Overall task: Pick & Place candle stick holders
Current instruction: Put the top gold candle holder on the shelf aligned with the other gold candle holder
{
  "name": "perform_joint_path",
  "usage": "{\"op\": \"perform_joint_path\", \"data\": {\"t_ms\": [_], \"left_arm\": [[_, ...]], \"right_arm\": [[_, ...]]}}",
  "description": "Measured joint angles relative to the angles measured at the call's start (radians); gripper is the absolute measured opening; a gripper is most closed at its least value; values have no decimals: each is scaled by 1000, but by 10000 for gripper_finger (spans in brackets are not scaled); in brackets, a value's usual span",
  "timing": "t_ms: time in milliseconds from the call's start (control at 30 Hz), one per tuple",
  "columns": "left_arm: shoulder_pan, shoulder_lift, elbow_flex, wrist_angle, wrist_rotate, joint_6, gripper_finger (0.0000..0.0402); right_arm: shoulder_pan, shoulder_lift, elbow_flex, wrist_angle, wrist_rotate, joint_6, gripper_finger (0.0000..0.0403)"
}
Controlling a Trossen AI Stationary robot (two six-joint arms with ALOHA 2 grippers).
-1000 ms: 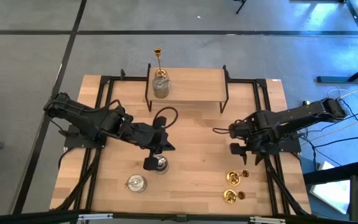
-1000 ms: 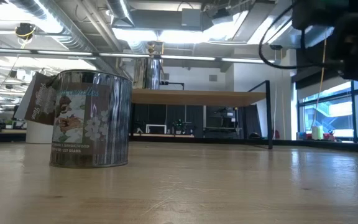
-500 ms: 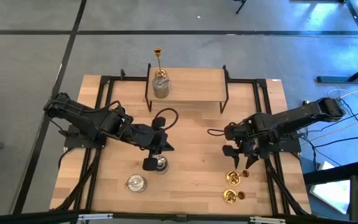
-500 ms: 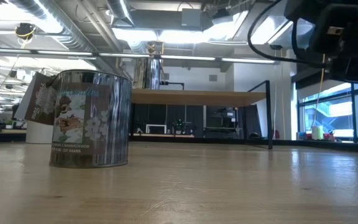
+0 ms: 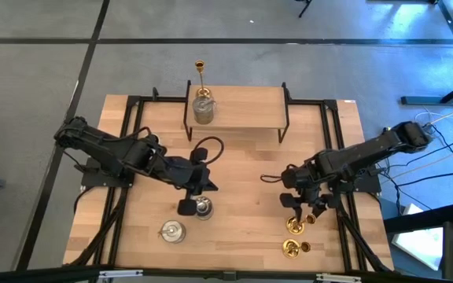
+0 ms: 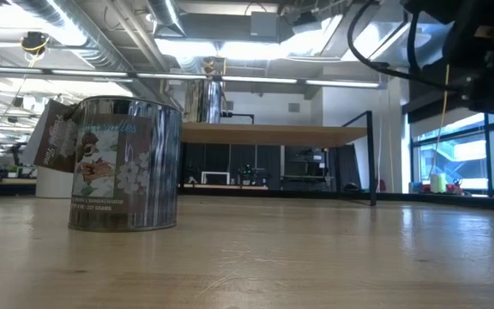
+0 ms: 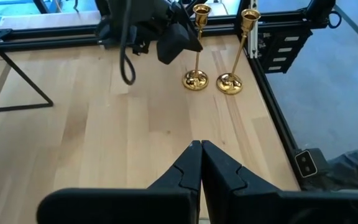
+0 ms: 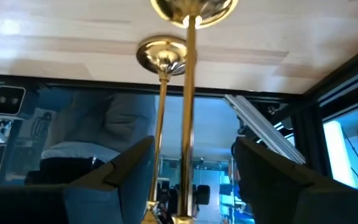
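Where brass holders [image 5: 293,226] stand — right gripper [image 5: 303,211] (fingers apart) hovers.

Right gripper [image 5: 299,206] over counter [image 5: 242,165] near right front corner; jaws spread, either side of stem of nearer brass holder [image 8: 190,93]. Second brass holder [image 8: 161,87] just beyond jaws, toward counter's front edge. Left gripper [image 7: 201,163] mid-counter, jaws pressed together; metal tin [image 5: 203,207] directly below them, second metal tin [image 5: 171,231] beyond, nearer front left. Both brass holders well ahead of left jaws, near right rail. Raised shelf [image 5: 242,106] at counter's rear, carrying third metal tin [image 5: 203,110]; third brass holder [image 5: 200,72] behind it.
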Motion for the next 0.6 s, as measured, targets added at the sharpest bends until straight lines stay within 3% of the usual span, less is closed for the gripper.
{"op": "perform_joint_path", "data": {"t_ms": [267, 600], "left_arm": [[-1, -1, 0, -2, -6, 0, 3], [-1, 0, 0, -3, -7, 1, 2]], "right_arm": [[31, 43, 0, 113, 9, 41, 227], [54, 95, 0, 115, -2, 40, 227]]}}
